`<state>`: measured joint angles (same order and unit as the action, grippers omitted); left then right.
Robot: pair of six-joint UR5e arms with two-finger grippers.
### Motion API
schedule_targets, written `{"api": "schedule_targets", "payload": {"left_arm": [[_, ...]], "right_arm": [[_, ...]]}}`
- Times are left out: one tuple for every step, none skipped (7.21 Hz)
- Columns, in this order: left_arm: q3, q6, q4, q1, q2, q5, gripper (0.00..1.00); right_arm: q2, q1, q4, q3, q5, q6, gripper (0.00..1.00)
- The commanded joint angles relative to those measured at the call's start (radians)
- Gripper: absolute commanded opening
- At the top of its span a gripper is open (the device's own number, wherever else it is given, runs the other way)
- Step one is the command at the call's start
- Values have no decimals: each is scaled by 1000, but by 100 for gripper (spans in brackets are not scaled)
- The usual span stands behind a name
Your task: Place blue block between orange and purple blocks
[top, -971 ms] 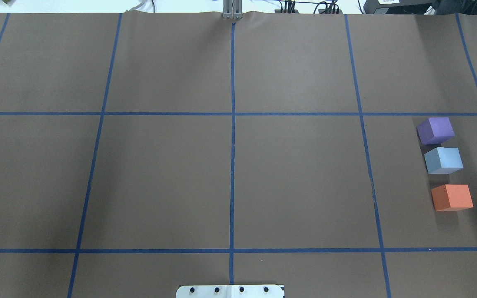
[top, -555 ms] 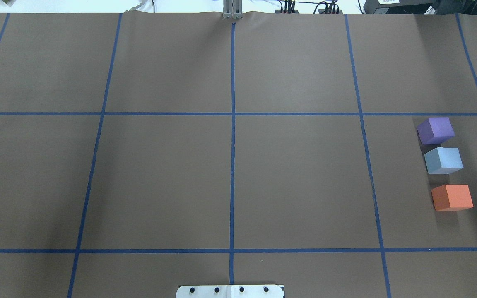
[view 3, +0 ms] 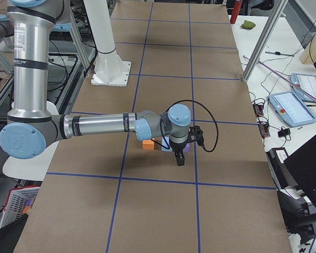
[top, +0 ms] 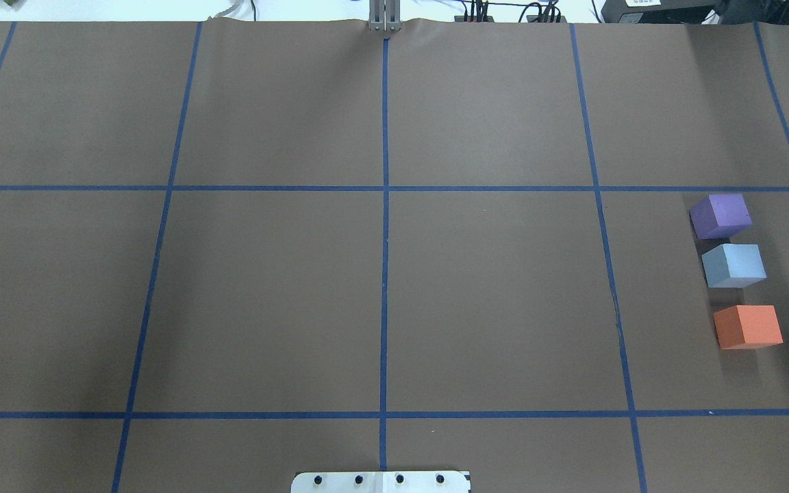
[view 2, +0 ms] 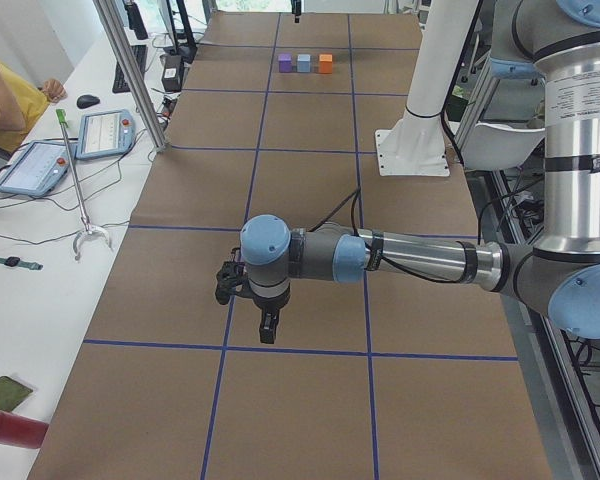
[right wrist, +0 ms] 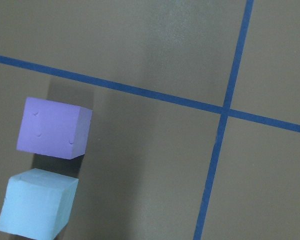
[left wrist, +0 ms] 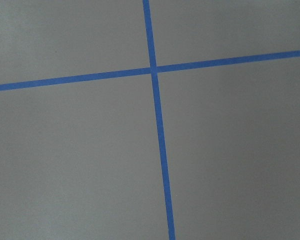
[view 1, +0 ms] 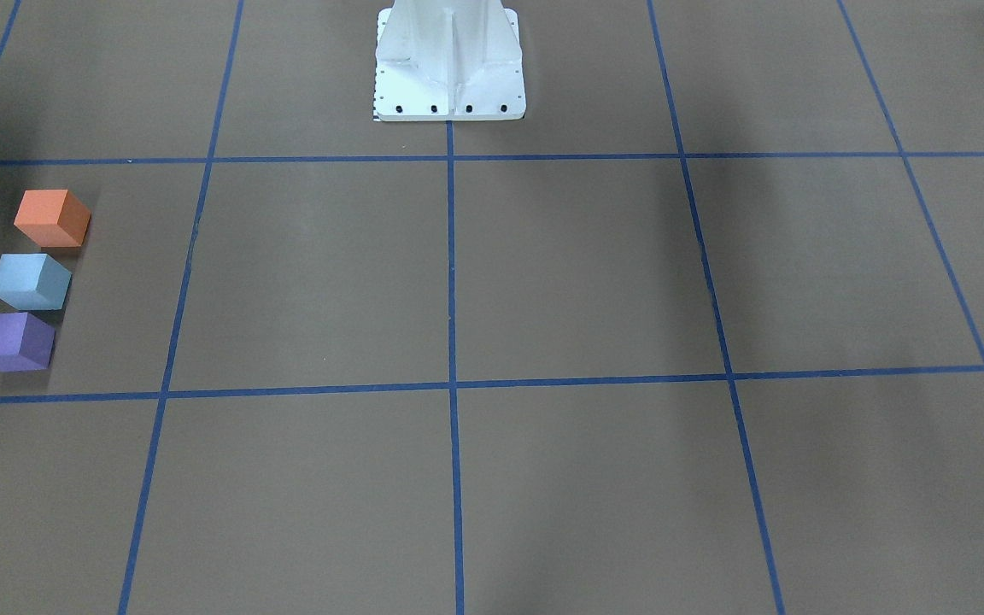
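Observation:
A purple block [top: 722, 213], a light blue block [top: 733, 265] and an orange block [top: 748, 326] stand in a row at the table's right, the blue one in the middle, almost touching the purple one. They also show in the front view: orange [view 1: 51, 218], blue [view 1: 29, 280], purple [view 1: 12, 341]. The right wrist view shows the purple block [right wrist: 54, 128] and the blue block [right wrist: 36, 209]. My right gripper [view 3: 179, 158] hangs over the blocks; I cannot tell its state. My left gripper [view 2: 268, 325] hangs over bare table; I cannot tell its state.
The brown table cover carries a blue tape grid [top: 384, 274]. The white robot base [view 1: 449, 68] stands at the table's near edge. Tablets [view 2: 100, 133] and a metal post [view 2: 130, 70] stand along the operators' side.

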<state>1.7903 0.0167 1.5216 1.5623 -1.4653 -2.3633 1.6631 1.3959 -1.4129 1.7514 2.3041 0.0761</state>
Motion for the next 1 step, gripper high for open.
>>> {"api": "schedule_targets", "payload": {"left_arm": [[9, -6, 2, -1, -3, -1, 100]], "right_arm": [[0, 0, 0, 0, 1, 1, 100]]}}
